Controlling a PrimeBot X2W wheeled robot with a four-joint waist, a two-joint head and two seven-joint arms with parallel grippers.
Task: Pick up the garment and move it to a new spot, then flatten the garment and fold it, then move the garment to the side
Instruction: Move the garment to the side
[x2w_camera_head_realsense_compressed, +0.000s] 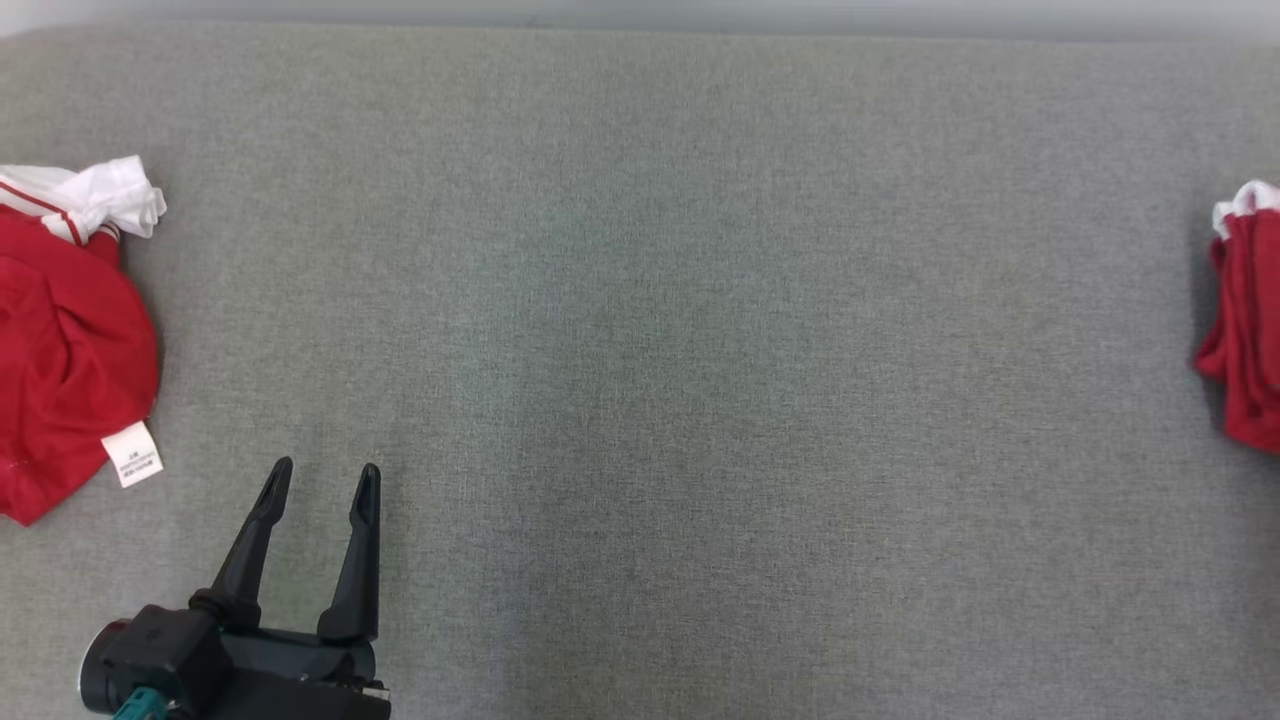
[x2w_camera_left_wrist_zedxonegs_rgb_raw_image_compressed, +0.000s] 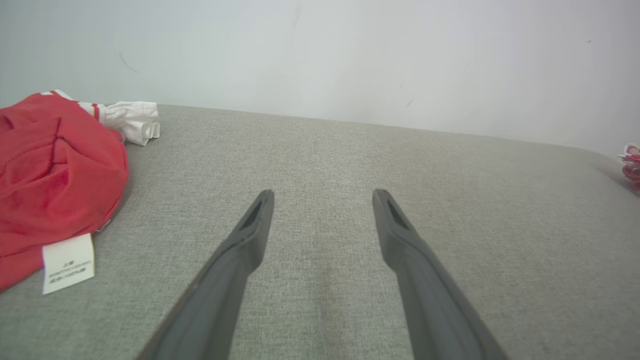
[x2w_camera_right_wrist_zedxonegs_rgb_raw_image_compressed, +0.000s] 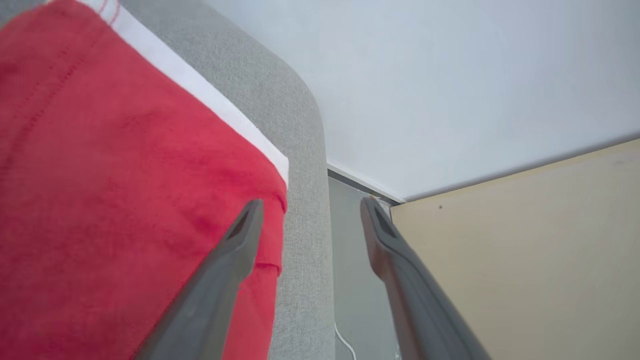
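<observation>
We find the folded garment (x2w_camera_head_realsense_compressed: 1250, 320), red with a white band, lying at the far right of the grey worktop (x2w_camera_head_realsense_compressed: 700, 350). The head view's edge cuts most of it off, so we cannot make out its full outline. In the right wrist view the right tool (x2w_camera_right_wrist_zedxonegs_rgb_raw_image_compressed: 310, 205) stands spread with nothing between its two fingers. One finger crosses in front of the red cloth, but we cannot tell whether it touches. At the far left lies a crumpled garment (x2w_camera_head_realsense_compressed: 60, 340), also red with a white bunch at its top and also cut off by the frame. Its white label (x2w_camera_head_realsense_compressed: 132, 455) carries print too small for us to read. The left tool (x2w_camera_head_realsense_compressed: 325, 480) is near it over bare worktop, fingers spread and empty. We count two red garments, well apart, one label and two tools
</observation>
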